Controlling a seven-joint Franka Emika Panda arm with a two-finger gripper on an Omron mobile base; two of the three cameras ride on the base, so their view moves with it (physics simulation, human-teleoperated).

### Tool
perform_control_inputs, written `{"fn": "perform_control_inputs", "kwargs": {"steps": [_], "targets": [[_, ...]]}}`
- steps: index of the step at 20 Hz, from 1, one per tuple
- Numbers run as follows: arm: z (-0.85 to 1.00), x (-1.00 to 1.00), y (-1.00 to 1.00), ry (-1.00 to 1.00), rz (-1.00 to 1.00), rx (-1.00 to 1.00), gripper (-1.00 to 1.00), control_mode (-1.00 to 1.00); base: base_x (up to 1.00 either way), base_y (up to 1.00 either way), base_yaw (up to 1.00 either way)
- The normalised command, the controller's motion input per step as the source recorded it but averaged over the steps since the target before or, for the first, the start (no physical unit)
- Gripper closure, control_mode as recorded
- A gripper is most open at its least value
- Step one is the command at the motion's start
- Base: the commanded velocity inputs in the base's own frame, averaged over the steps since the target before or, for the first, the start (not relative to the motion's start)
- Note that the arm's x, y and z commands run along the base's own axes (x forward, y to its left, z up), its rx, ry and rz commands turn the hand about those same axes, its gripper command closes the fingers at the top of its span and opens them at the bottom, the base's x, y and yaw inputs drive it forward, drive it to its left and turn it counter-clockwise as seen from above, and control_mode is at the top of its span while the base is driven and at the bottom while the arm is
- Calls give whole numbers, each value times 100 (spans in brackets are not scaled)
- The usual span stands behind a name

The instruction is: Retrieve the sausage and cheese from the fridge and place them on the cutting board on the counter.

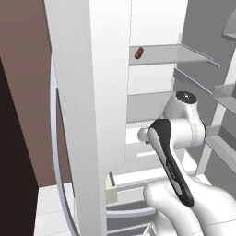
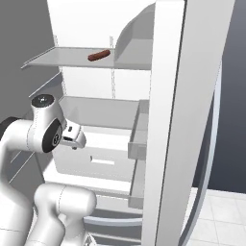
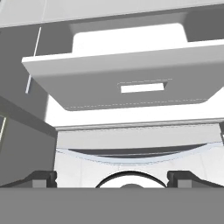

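While the tall grey stainless fridge [image 1: 73, 115] stands open, the slim reddish-brown sausage [image 1: 138, 53] lies alone on its upper glass shelf [image 2: 67, 60]; the tool [image 3: 112, 177], spread wide and empty, faces the white drawer [image 3: 127, 83] lower down, well below it.

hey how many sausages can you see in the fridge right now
1. The sausage lies alone on the upper glass shelf of the open fridge, near the shelf's middle. Others could be hidden in the closed white drawer below.
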Motion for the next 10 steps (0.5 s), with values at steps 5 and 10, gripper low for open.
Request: {"fn": "perform_control_inputs", "kwargs": {"steps": [5, 10], "targets": [[0, 0, 0, 0, 0, 0, -100, 100, 0, 0, 0], [0, 0, 0, 0, 0, 0, -100, 100, 0, 0, 0]]}}
